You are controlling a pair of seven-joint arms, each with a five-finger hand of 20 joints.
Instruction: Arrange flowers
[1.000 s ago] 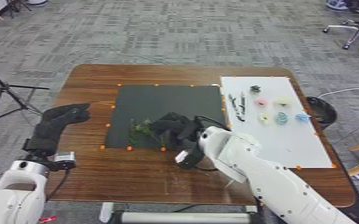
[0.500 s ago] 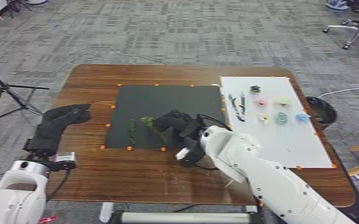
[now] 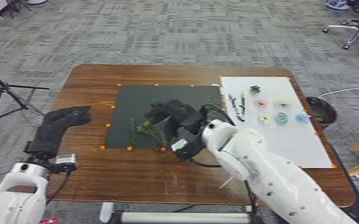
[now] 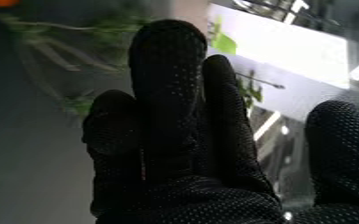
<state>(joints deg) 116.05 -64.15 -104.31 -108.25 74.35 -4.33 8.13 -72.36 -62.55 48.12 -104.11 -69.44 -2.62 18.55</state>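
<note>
Where green sprigs (image 3: 146, 128) lie, the right robot hand (image 3: 181, 116) is beside them; fingers partly curled.

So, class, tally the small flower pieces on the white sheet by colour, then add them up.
Dark piece: 1
Pink piece: 1
Yellow or pale yellow pieces: 2
Teal piece: 1
Blue piece: 1
Total: 6
</note>
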